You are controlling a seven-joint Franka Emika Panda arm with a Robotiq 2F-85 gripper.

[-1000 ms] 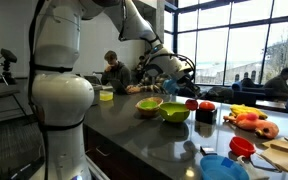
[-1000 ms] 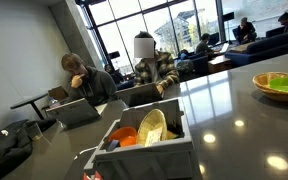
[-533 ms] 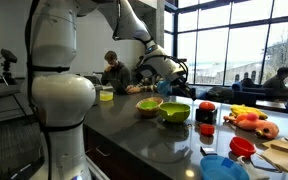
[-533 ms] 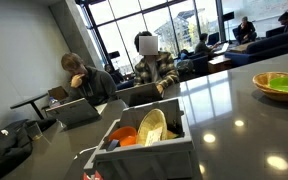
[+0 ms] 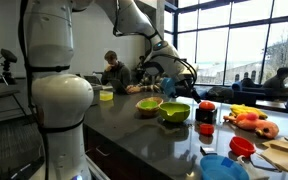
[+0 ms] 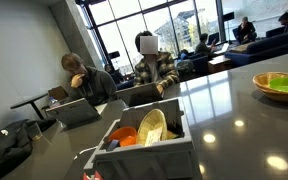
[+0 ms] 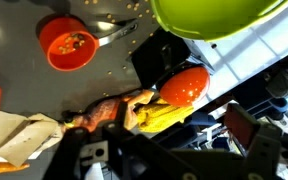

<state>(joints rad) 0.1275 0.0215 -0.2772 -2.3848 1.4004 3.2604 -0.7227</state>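
My gripper [image 5: 167,82] hangs above the far end of the dark counter [image 5: 134,130], behind a yellow-green bowl [image 5: 149,105] and a green bowl [image 5: 176,112]. In the wrist view the gripper [image 7: 170,142] is open, its dark fingers [image 7: 252,130] wide apart with nothing gripped between them. Beyond the fingers lie a toy corn cob [image 7: 169,116], a red tomato [image 7: 184,85], a red bowl [image 7: 69,45] and the green bowl [image 7: 219,15]. A small bluish thing shows low between the fingers, too dim to name.
Toy food [image 5: 249,121], a red cup [image 5: 242,147] and a blue plate [image 5: 224,166] lie near the counter's front. A grey bin [image 6: 149,150] holds an orange bowl [image 6: 124,136] and a basket [image 6: 152,127]. People sit at tables behind.
The wrist has shifted slightly above the far end of the counter. The bowls and the bin have not moved.
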